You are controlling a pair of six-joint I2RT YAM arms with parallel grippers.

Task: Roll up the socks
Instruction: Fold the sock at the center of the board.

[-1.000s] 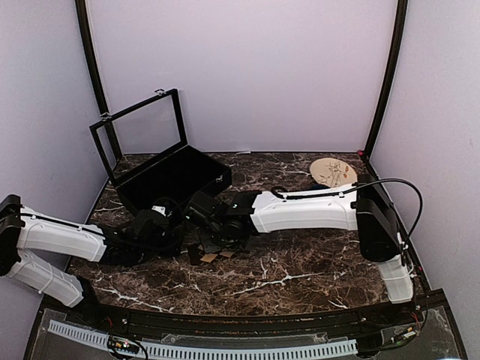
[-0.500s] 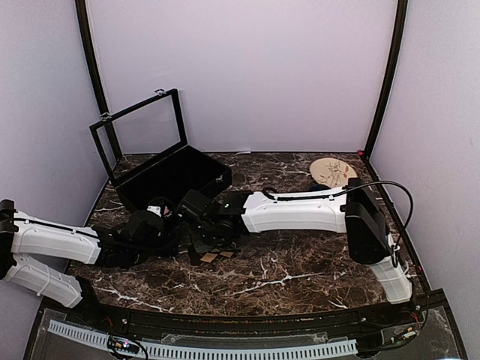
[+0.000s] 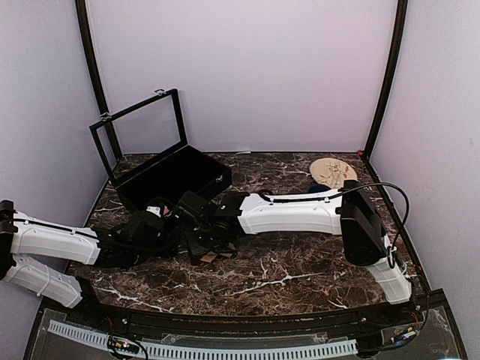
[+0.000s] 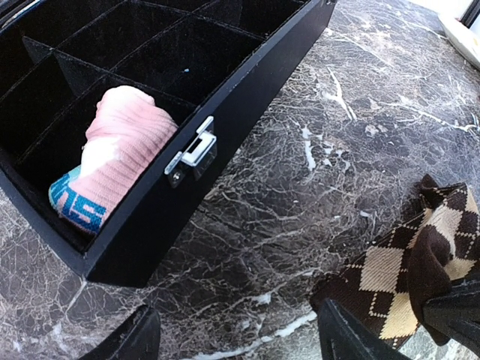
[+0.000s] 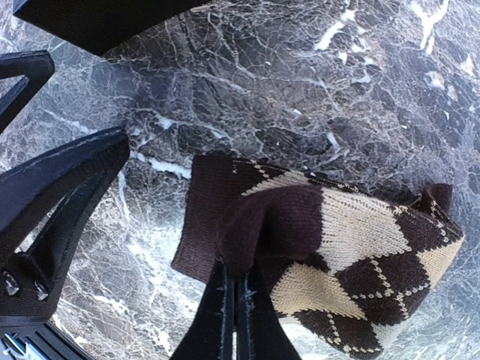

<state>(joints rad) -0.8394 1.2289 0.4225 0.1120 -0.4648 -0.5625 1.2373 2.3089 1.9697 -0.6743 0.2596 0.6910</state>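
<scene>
Argyle sock (image 5: 337, 255) lies on the counter (image 5: 300, 75), my right claw (image 5: 234, 281) pinched on its fold, left claw (image 4: 240, 337) spread apart; pink sock (image 4: 120, 150) sits in the box (image 4: 225, 127), upper left.

left arm (image 3: 56, 240): comes in low from the near left, forearm stretched rightward toward the middle
left gripper (image 4: 240, 341): jaws wide apart, nothing between them
right arm (image 3: 292, 214): elbow folded at the right, long forearm lying level and reaching leftward
right gripper (image 5: 234, 289): fingers pressed together, pinching a fold of the argyle sock (image 5: 352, 255)
the two grippers sit just beside each other, left of centre
</scene>
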